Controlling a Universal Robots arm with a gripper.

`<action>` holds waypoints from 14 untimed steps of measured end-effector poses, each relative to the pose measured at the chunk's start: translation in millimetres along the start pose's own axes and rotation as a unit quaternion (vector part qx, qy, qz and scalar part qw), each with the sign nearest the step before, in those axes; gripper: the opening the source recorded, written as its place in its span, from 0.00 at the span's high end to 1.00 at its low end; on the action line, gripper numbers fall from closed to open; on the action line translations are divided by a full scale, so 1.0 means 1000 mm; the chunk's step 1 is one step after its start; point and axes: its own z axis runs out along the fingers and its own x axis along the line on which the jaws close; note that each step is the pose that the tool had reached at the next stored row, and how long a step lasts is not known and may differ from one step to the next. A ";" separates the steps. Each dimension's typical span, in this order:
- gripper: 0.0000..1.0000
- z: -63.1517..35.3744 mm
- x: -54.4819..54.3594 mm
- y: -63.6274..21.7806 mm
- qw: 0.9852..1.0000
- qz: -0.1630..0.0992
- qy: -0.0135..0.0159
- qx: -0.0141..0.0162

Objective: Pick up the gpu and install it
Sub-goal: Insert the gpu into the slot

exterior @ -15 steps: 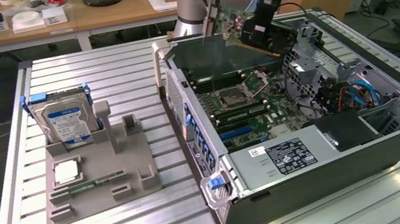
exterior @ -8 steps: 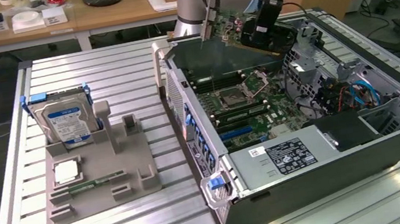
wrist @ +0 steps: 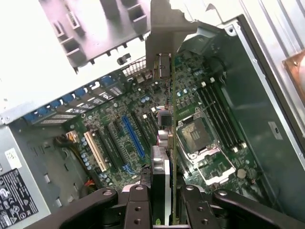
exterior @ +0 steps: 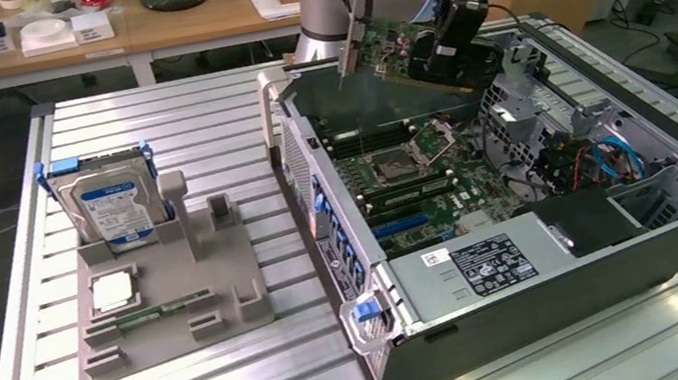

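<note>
Black two-fingered gripper [wrist: 164, 198] is closed on the gpu [exterior: 388, 42], a thin dark-green circuit card with a silvery metal bracket [wrist: 164, 33] at one end. You hold it in the air above the open case.

Beneath everything lies a slatted aluminium table [exterior: 169, 114]. On it, toward the exterior view's right, a large grey desktop computer case [exterior: 664, 234] lies on its side with its panel off. Inside, a green motherboard [exterior: 447, 200] faces up, carrying a square silver processor socket [wrist: 195, 136] and a long blue expansion slot [wrist: 132, 136].

From the wrist you see the card edge-on. It runs out between the fingers [wrist: 138, 205], with the bracket end farthest from them, and is not touching the board.

Expect the card to be light and stiff but fragile, since its small soldered parts would snag or crack easily. Its plain edges, as gripped now, look like the safest hold. Keep the contact edge free.
</note>
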 end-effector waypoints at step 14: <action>0.72 0.0028 0.000 -0.0003 0.996 -0.082 -0.001 0.023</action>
